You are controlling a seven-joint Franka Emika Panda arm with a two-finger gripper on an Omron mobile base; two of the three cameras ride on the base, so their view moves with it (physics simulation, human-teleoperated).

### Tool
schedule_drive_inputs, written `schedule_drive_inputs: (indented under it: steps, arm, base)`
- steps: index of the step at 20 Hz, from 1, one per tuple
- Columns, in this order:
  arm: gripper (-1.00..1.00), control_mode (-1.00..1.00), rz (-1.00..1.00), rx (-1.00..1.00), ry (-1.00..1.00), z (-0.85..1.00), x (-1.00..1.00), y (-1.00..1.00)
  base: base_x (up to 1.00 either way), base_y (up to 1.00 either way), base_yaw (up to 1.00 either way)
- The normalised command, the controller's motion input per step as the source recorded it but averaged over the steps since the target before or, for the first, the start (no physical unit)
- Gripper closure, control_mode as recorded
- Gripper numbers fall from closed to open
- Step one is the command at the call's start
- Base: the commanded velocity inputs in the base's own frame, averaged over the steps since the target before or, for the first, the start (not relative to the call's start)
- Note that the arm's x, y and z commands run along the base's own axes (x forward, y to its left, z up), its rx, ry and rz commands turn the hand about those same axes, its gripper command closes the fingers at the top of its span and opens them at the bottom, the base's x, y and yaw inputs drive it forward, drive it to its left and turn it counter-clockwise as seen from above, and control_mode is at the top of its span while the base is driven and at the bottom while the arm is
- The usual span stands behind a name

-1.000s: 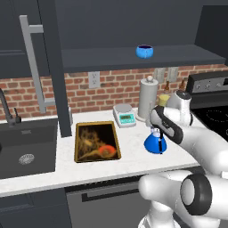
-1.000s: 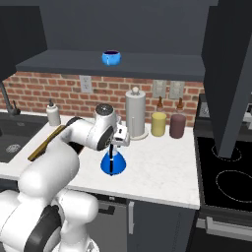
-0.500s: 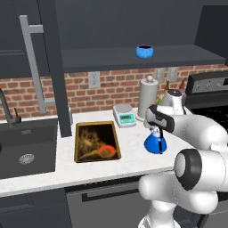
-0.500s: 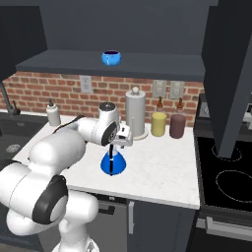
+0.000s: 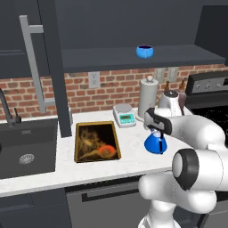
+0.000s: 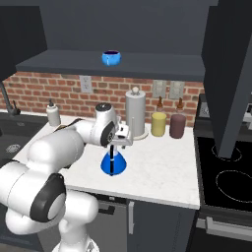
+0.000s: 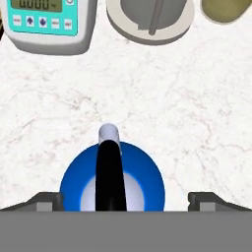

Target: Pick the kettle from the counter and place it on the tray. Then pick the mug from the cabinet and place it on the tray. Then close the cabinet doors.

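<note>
Sink (image 5: pixel 26 149) at nine o'clock of the left base view sits where it sat a second ago, and nothing on the counter (image 5: pixel 133 156) has shifted; what differs is my arm, whose elbow has swung round while my wrist stayed over the kettle (image 5: pixel 156 142). Next rightward lies the tray (image 5: pixel 96 141), bare, with the kettle standing on the counter well apart from it at its three o'clock side. My gripper (image 7: pixel 126 199) hangs directly above the kettle, fingers spread wide and clear of it, grasping nothing; in the hand view the black handle runs between my two fingertips (image 7: pixel 47 201) toward twelve o'clock. The scale (image 7: pixel 44 22) at eleven o'clock there shows a display reading zero and arrow marks on its buttons. Beyond the kettle stands the paper towel holder (image 5: pixel 148 95). Up on the cabinet (image 5: pixel 133 55) shelf at one o'clock rests the mug (image 5: pixel 144 50), the door (image 5: pixel 33 67) swung open.
</note>
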Motion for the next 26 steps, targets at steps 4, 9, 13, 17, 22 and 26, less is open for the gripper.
schedule_drive_inputs:
  steps: [4,9,13,17,22,26]
  arm:
    - [1.0,-1.0,0.0,0.0,-0.01,-0.15,-0.33,0.0]
    - [1.0,-1.0,0.0,0.01,0.0,-0.22,-0.37,0.0]
    - [1.0,-1.0,0.0,0.04,-0.04,-0.18,-0.19,0.06]
    - [1.0,-1.0,0.1,0.01,-0.25,0.24,-0.33,0.41]
    - [1.0,-1.0,0.24,0.05,-0.19,0.59,-0.32,0.65]
    - [1.0,-1.0,0.15,0.14,-0.07,0.3,-0.33,0.85]
  base:
    - [0.0,0.0,0.0]
    - [0.0,0.0,0.0]
    - [0.0,0.0,0.0]
    - [0.0,0.0,0.0]
    - [0.0,0.0,0.0]
    - [0.0,0.0,0.0]
